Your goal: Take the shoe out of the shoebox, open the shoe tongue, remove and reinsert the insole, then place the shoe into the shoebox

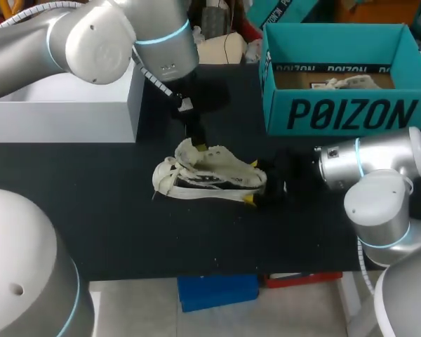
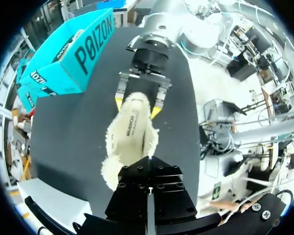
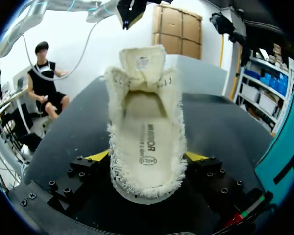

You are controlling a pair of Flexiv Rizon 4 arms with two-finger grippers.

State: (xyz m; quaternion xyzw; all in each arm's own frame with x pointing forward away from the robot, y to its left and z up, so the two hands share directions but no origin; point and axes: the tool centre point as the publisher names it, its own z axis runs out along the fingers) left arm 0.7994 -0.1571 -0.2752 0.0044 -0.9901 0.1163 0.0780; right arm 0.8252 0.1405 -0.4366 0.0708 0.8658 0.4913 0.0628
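Firmly, the right fingers (image 3: 99, 155) clamp the shoe (image 3: 147, 127) at its heel, a printed insole label (image 3: 148, 147) between them, while the left fingers (image 3: 129, 14) hang pinched together beyond the tongue (image 3: 142, 61).

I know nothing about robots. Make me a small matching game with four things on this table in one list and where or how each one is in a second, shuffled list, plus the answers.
Things
1. shoe
2. teal shoebox
3. white box
4. right gripper

Places or states
A. far left part of the table
B. shut on the shoe's heel
C. middle of the black table, outside the shoebox
D. far right part of the table, open on top

Pairs: 1-C, 2-D, 3-A, 4-B
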